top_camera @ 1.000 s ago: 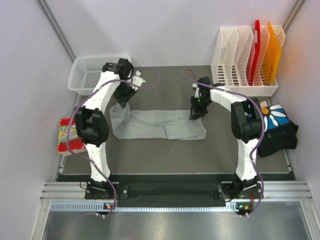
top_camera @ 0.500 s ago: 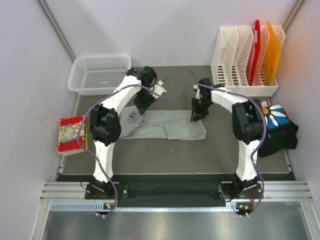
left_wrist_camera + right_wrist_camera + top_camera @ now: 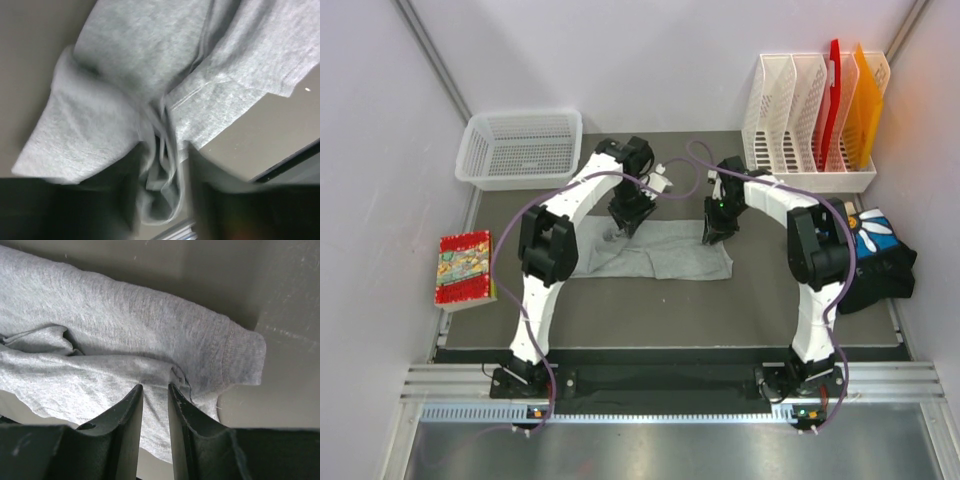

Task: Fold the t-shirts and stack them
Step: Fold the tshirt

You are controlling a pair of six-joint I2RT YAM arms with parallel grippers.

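Grey t-shirt (image 3: 665, 258) lies as a long band across the middle of the dark table (image 3: 650, 320), its length running left to right. Far to the left, well apart from it, a red patterned book (image 3: 464, 268) sits at the table's edge, and a white basket (image 3: 520, 148) stands at the back left corner. The left gripper (image 3: 623, 218) is over the band's left back part. In its wrist view a loose bunch of grey cloth sits between the two fingers, but that view is blurred and I cannot tell whether they grip it or stand free of it. The right gripper (image 3: 714, 230) is down on the band's back right edge, its fingers nearly together and resting on the cloth, nothing pinched between them, near the hemmed corner. Behind it stands a white file rack (image 3: 800, 120) with red and orange folders. A pile of other shirts (image 3: 875, 262), black and blue-and-white, lies at the right edge, apart from the grey one.
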